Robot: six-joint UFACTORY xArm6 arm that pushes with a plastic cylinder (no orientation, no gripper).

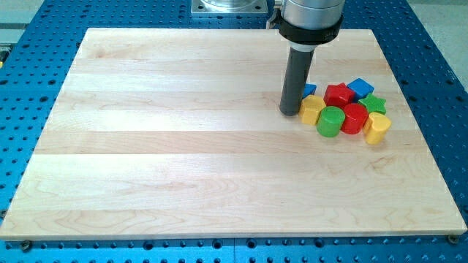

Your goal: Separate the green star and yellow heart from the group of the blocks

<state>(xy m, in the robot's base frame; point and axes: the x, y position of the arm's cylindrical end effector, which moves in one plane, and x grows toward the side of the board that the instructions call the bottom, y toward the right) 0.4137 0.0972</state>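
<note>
My tip [290, 112] stands on the board at the left edge of a tight group of blocks on the view's right. The green star [375, 103] sits at the group's right side, behind a yellow block [377, 128] at the lower right. A second yellow block [312, 109] lies just right of my tip, touching or nearly touching it. I cannot tell which yellow block is the heart. A green cylinder [330, 121] and a red cylinder [355, 118] sit between the two yellow blocks.
A red star [338, 94] and a blue cube [360, 88] form the group's top row. A small blue block [310, 89] is partly hidden behind the rod. The wooden board [183, 146] lies on a blue perforated table; its right edge is near the group.
</note>
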